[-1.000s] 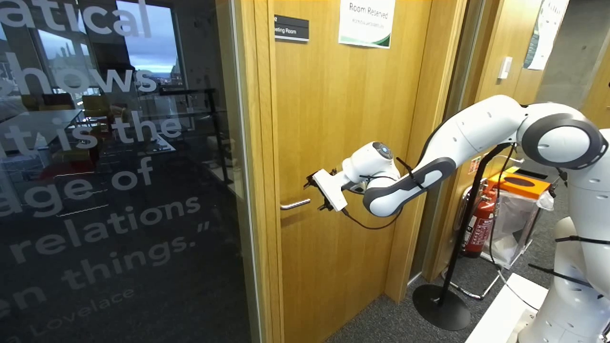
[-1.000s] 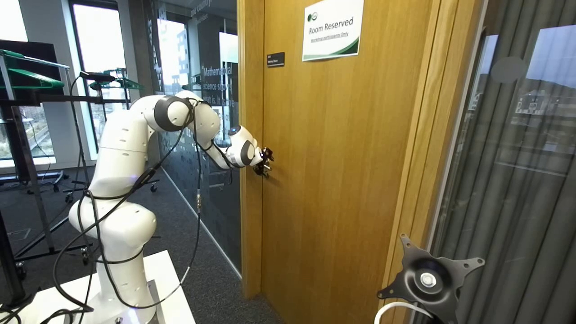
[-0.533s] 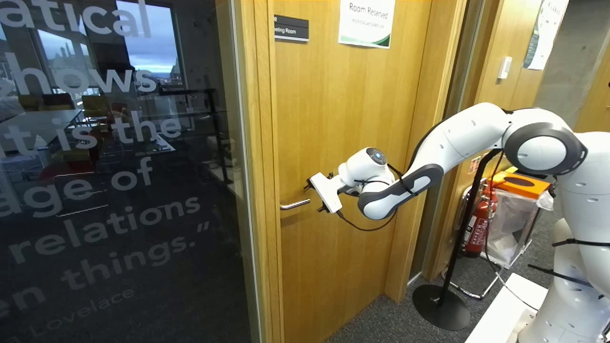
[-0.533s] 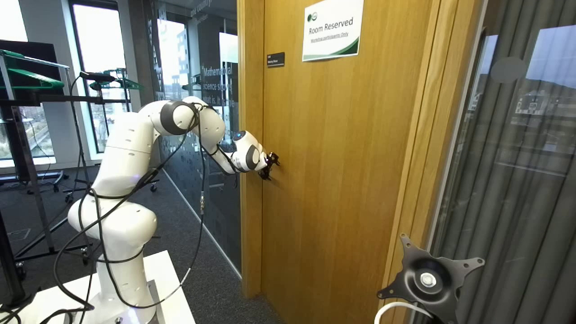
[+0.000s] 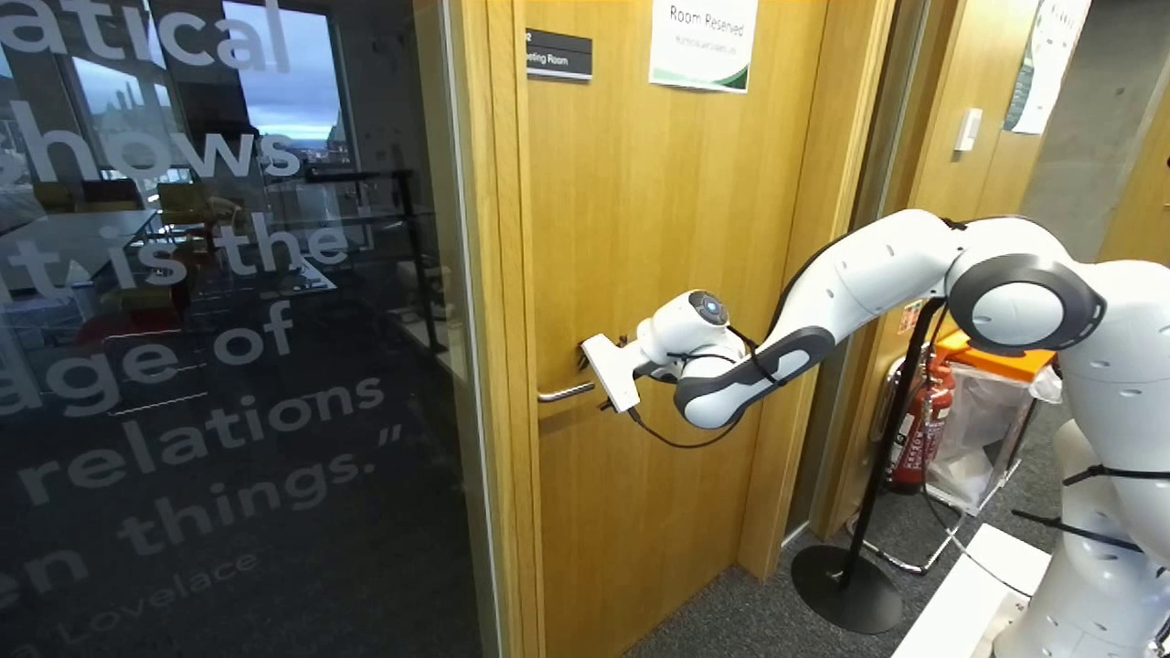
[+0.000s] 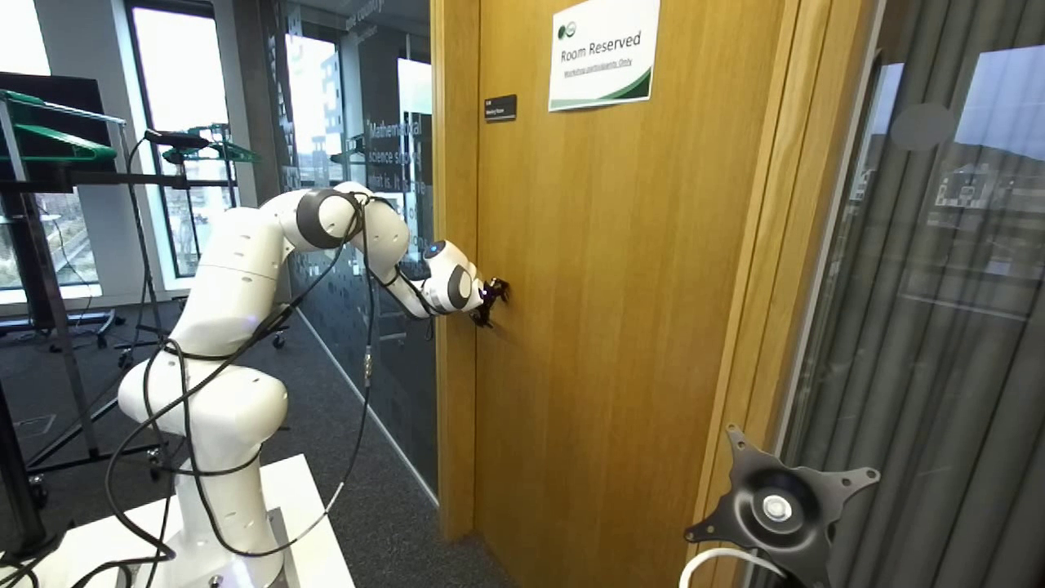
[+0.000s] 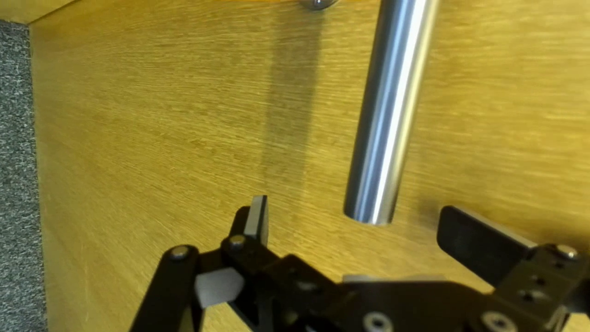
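A silver bar door handle (image 5: 565, 393) is fixed to a closed wooden door (image 5: 676, 228). In the wrist view the handle (image 7: 392, 110) comes down from the top, and its free end lies between the two fingertips, touching neither. My gripper (image 7: 353, 213) is open and empty, its black fingers (image 7: 474, 242) wide apart on either side of the handle's end. In an exterior view the gripper (image 5: 594, 379) is close to the door at the handle's free end. In an exterior view the gripper (image 6: 495, 306) covers the handle.
A glass wall (image 5: 274, 457) adjoins the door frame (image 5: 503, 320). A black pole stand (image 5: 848, 585), a red fire extinguisher (image 5: 921, 425) and an orange-topped bin (image 5: 992, 356) stand beside the arm. A black mounting plate (image 6: 775, 506) is in the foreground. Cables (image 6: 359, 425) hang off the arm.
The arm has lowered and reached forward. The gripper has moved down and closer to the door and handle. The handle and the door have not moved.
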Motion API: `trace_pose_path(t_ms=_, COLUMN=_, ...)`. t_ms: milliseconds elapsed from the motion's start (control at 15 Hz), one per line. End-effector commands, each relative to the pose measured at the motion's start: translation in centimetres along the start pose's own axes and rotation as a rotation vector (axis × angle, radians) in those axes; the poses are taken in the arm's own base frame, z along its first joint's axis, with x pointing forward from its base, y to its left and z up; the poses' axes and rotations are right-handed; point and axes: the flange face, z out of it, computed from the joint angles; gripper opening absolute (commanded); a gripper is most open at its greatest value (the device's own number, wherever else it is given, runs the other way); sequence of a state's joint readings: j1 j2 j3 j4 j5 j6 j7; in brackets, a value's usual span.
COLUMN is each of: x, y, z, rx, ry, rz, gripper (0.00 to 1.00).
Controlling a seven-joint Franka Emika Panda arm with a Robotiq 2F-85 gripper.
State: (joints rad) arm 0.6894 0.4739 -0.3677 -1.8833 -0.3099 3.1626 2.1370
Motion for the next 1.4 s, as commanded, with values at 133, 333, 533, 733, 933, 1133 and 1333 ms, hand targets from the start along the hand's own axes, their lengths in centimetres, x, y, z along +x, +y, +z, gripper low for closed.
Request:
trace_pose_path(t_ms=133, x=-1.9, y=-2.6, z=-0.8, rx=0.068, ry=-0.031, rz=0.046, gripper=1.0)
trace_pose_path(t_ms=333, x=-2.7, y=-2.7, z=-0.9, rx=0.071, ry=-0.046, rz=0.049, gripper=0.81)
trace_pose_path(t_ms=533, x=-3.3, y=-2.2, z=-0.8, rx=0.061, ry=-0.059, rz=0.042, gripper=0.58)
trace_pose_path(t_ms=733, x=-4.0, y=-1.3, z=-0.5, rx=0.039, ry=-0.065, rz=0.037, gripper=0.35)
trace_pose_path(t_ms=933, x=-4.8, y=-0.3, z=-0.2, rx=0.015, ry=-0.072, rz=0.029, gripper=0.11)
trace_pose_path(t_ms=1133, x=-5.1, y=0.1, z=0.1, rx=0.006, ry=-0.074, rz=0.026, gripper=0.0)
trace_pose_path(t_ms=1333, x=-5.2, y=0.4, z=0.2, rx=0.0, ry=-0.073, rz=0.03, gripper=0.02)
